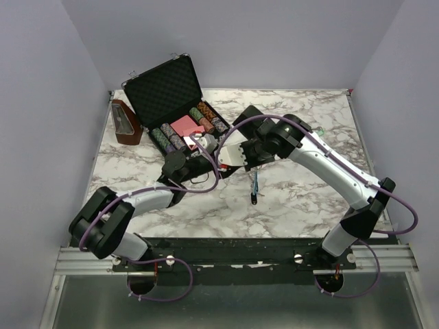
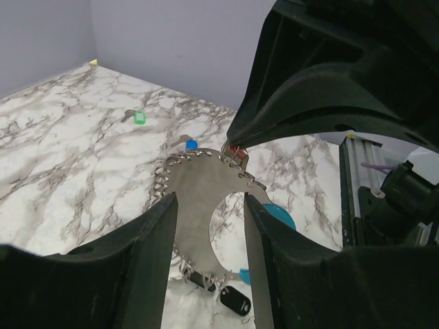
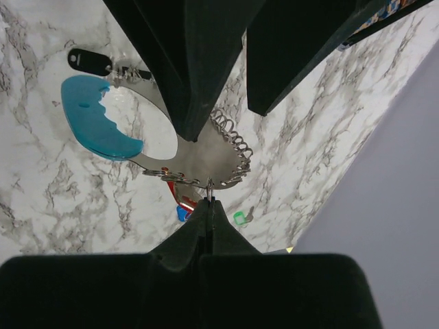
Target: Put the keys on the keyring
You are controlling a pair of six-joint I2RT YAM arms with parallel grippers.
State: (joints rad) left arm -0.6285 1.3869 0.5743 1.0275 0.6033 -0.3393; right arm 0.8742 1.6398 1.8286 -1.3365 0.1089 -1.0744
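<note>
The keyring is a flat silver-grey plate edged with small wire rings. It has a bright blue curved section and a black tag. My right gripper is shut on one small ring at the plate's edge, and the plate hangs from it above the table. My left gripper is open, and the plate lies just beyond its fingers. A red key sits at the plate's ringed edge, with a blue key beside it. I cannot tell whether either key is threaded on.
A green-headed key lies on the marble table at the far right. An open black case of poker chips stands at the back left, with a brown holder beside it. Purple cables run along both arms.
</note>
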